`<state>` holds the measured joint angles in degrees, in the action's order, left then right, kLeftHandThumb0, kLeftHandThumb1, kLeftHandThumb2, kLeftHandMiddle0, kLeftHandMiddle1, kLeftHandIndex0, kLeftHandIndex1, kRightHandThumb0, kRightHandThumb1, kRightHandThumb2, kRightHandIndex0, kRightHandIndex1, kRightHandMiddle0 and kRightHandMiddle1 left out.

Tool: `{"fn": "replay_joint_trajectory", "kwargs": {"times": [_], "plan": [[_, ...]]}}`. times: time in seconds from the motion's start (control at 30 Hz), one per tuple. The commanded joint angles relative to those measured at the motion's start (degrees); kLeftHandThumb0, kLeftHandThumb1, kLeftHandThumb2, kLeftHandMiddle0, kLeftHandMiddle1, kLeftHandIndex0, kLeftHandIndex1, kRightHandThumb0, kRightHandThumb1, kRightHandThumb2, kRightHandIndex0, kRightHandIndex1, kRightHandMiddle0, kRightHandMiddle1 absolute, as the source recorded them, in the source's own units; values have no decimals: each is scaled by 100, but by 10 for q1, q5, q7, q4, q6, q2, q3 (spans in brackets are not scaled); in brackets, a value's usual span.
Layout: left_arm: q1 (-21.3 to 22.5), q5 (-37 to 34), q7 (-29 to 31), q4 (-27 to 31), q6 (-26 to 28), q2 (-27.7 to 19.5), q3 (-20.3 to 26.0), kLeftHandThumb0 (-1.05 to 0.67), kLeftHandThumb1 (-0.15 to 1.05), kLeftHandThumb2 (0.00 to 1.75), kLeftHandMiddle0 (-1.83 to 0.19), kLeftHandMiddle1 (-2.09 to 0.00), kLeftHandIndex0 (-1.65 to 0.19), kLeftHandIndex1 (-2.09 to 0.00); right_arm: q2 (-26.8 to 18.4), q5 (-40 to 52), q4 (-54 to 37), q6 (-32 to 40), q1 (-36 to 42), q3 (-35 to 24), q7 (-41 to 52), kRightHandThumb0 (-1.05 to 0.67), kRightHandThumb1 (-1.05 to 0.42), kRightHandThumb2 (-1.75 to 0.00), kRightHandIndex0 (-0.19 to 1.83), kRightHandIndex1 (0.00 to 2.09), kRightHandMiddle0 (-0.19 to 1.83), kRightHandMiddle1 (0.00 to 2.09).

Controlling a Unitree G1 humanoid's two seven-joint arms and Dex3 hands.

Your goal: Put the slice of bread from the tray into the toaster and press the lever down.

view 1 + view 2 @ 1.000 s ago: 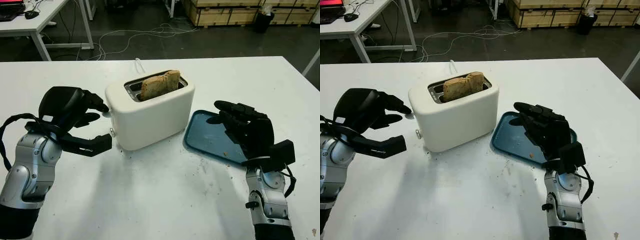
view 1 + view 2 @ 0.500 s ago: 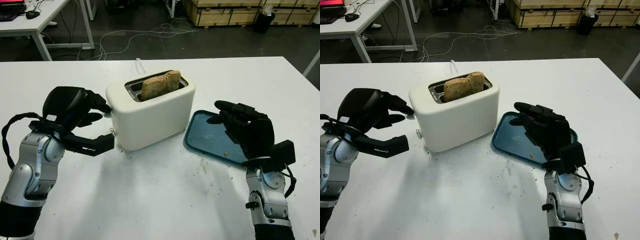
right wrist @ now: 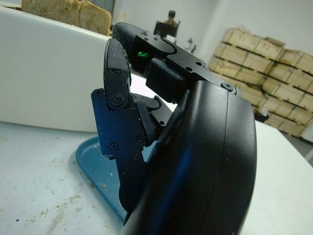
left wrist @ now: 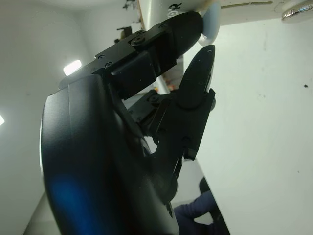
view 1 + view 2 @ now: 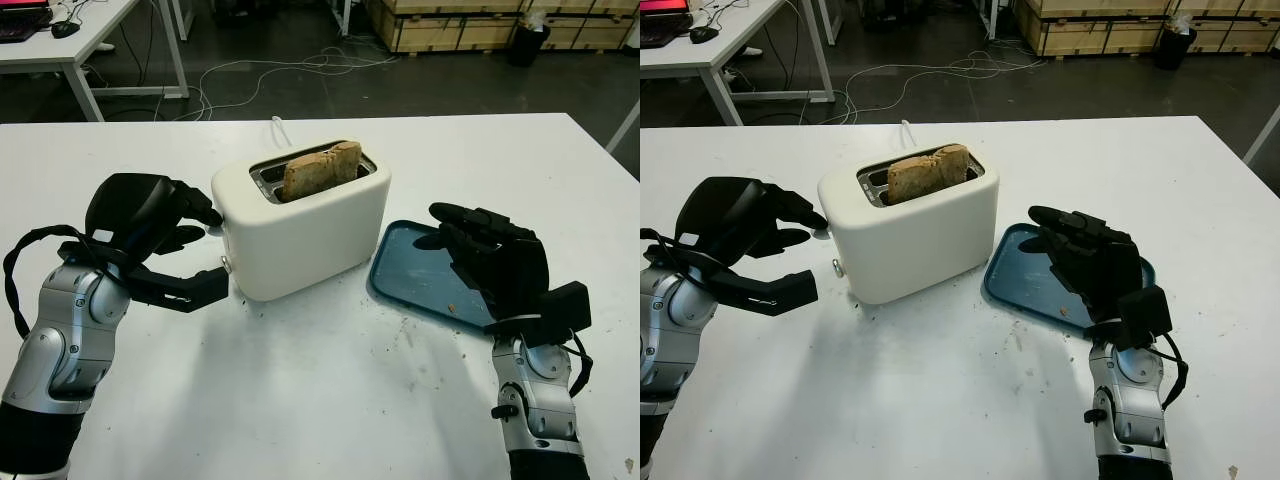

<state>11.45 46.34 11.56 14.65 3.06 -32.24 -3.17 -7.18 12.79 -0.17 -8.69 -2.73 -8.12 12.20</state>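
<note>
A white toaster [image 5: 305, 225] stands in the middle of the table with a slice of bread [image 5: 320, 170] upright in its slot, the top sticking out. My left hand [image 5: 208, 248] is at the toaster's left end, its upper fingers [image 5: 195, 208] against the pale lever [image 4: 211, 22] and its thumb stretched out lower down by the small silver knob [image 5: 222, 265]. It holds nothing. To the right of the toaster lies the blue tray [image 5: 410, 270], bare except for crumbs. My right hand [image 5: 440, 228] hovers open over the tray's near right part.
Crumbs [image 5: 405, 335] are scattered on the white table in front of the tray. A white cord [image 5: 280, 128] runs back from the toaster. The table's far edge borders a floor with cables, another table [image 5: 70, 40] and wooden crates [image 5: 450, 25].
My left hand has shifted a little to the right, bringing its fingertips onto the toaster's lever end. The right hand, bread and tray have stayed where they were.
</note>
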Motion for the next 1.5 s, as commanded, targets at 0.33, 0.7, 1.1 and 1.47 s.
{"fn": "replay_joint_trajectory", "kwargs": {"times": [0.33, 0.7, 1.1, 1.47], "plan": [[-40, -6, -12, -8, 33, 48, -32, -12, 85, 0, -100, -126, -132, -1, 3, 4, -13, -1, 3, -3, -2, -41, -92, -24, 91, 86, 113, 0], [-113, -34, -48, -24, 75, 135, -70, -1, 92, 2, -102, -101, -108, 0, -2, 5, -12, 2, 1, -6, 1, -41, -92, -24, 90, 87, 113, 0], [-107, 15, -91, -159, 162, 179, -132, 1, 92, 8, -109, -27, -101, 0, -5, 8, -9, -1, 0, -7, 8, -42, -92, -23, 91, 86, 113, 0], [-97, -1, -93, -147, 176, 171, -124, -1, 92, 11, -108, -27, -102, 0, -3, 4, -14, 4, 2, -8, 7, -42, -92, -22, 90, 89, 115, 1]]}}
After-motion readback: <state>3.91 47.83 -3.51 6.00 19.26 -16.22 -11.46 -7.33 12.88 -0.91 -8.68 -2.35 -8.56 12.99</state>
